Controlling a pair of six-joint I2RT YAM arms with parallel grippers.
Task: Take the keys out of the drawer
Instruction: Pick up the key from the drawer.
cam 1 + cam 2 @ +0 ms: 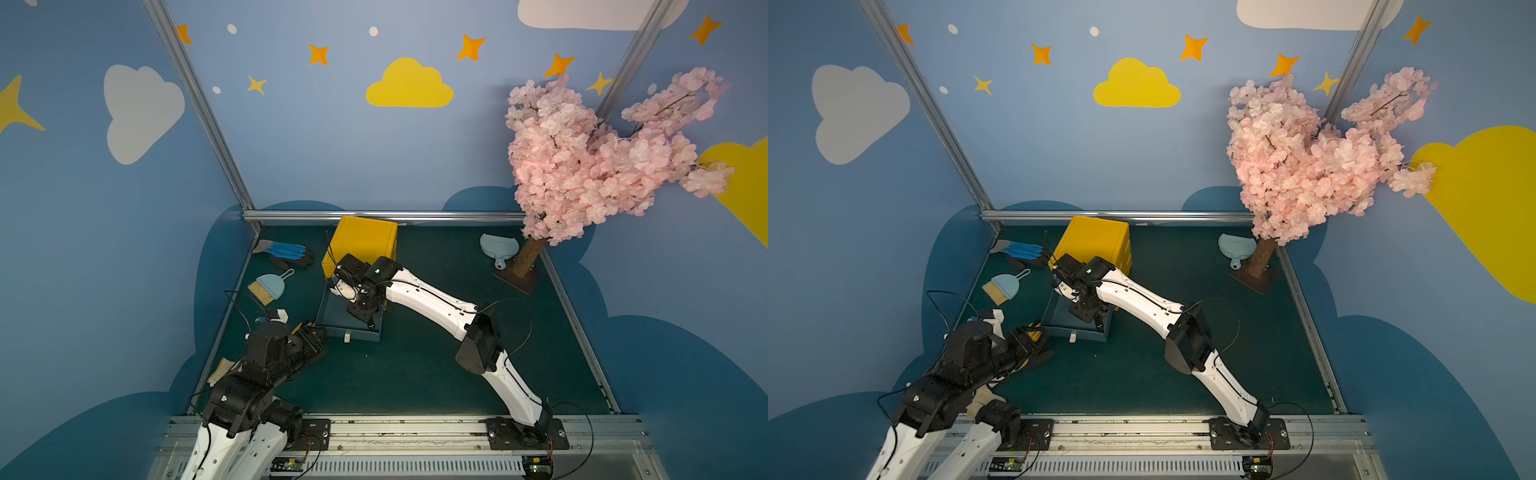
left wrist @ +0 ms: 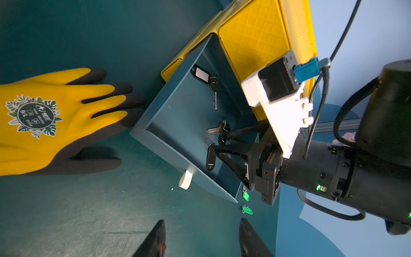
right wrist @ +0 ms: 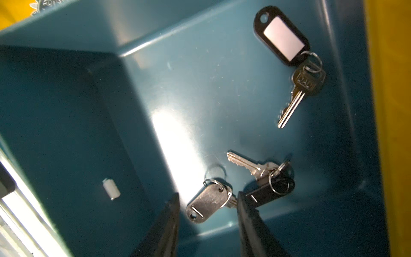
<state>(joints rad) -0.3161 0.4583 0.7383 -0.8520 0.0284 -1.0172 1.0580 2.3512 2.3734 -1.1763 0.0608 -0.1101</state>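
Left hand [image 2: 202, 224] open, empty, short of the drawer [image 2: 169, 153]. Two green-tagged keys [image 2: 246, 197] lie on the table [image 2: 89, 211] beside its front corner. Right hand [image 3: 208, 195] inside it, jaws apart astride a black-tagged key [image 3: 205, 203], not gripping; a silver key [image 3: 244, 163] and a white-labelled key [image 3: 308, 81] lie further back.

Blue walls [image 1: 332, 158] around me carry painted clouds [image 1: 409, 85] and stars [image 1: 318, 54]; my floor [image 1: 415, 374] is dark green; a pink blossom tree [image 1: 582, 158] stands far right.
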